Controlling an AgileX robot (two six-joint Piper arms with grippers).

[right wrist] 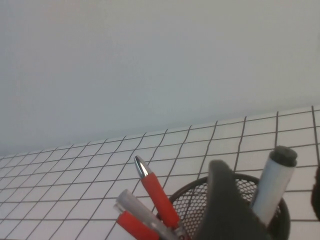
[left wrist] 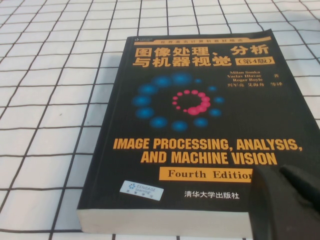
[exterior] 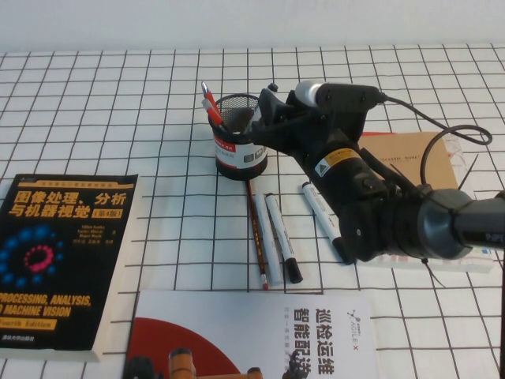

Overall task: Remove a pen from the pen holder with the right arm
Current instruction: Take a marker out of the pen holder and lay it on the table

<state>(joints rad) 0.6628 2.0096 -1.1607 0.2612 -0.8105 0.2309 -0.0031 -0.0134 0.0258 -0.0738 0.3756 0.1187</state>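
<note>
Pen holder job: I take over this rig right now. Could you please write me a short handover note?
Right gripper: open, at the rim of the pen holder, straddling a white marker that stands inside; nothing gripped.
Left gripper: parked over the black book.
The holder also has red pens; three pens lie on the table in front of it.
Done: reach. Left: close on the marker, lift it out.

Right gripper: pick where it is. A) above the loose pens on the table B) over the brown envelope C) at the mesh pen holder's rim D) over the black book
C: the right gripper hangs open at the pen holder rim, a white marker between its fingers; the left gripper shows only in its wrist view, facing the black book.
</note>
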